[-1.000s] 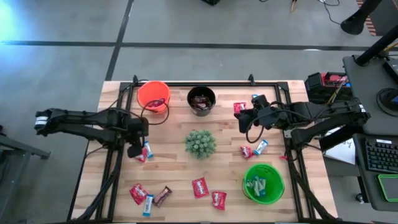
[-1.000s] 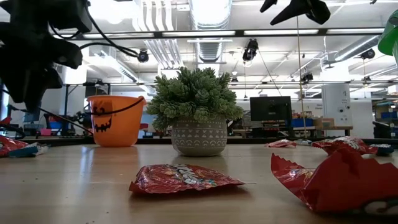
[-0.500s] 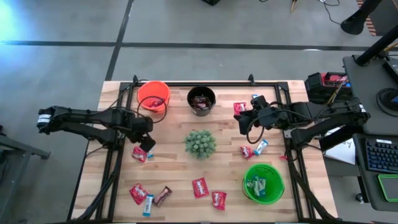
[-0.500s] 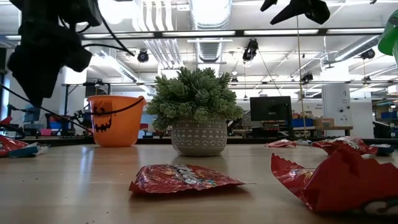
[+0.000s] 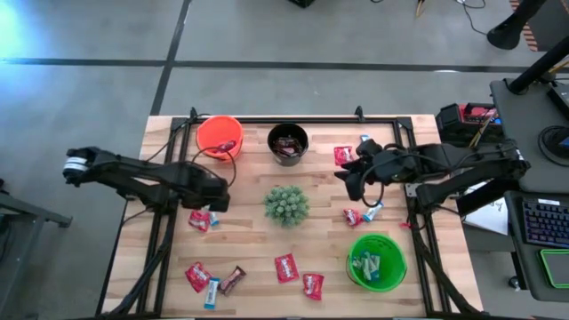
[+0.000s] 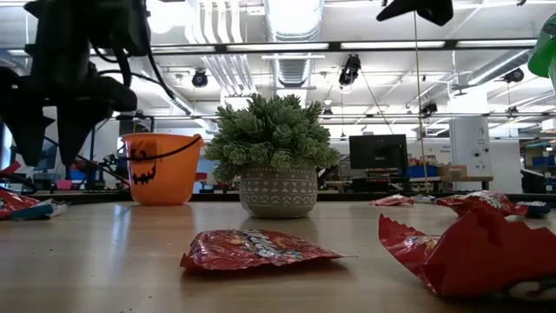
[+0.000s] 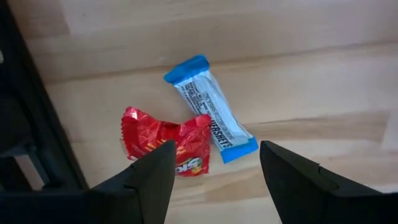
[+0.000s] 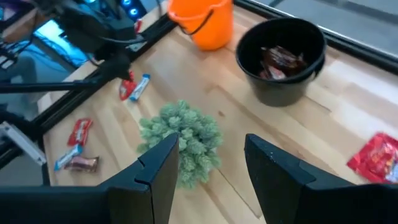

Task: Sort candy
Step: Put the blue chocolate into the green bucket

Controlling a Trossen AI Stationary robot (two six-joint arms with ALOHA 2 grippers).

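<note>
Left tool [image 7: 214, 168] is hovering spread above a red candy [image 7: 166, 140] touching a blue candy [image 7: 211, 107]; the high and low views are both showing right tool [image 5: 348, 184], spread, empty.

Two dark cabled arms, black two-fingered claws.

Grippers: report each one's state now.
Left gripper: open, empty, above a red candy and a blue candy.
Right gripper: open, empty.

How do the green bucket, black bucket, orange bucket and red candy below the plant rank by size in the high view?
1. Green bucket, clearly largest.
2. Orange bucket and black bucket: orange looks slightly wider, but too alike to rank.
3. Red candy, far smallest.
</note>
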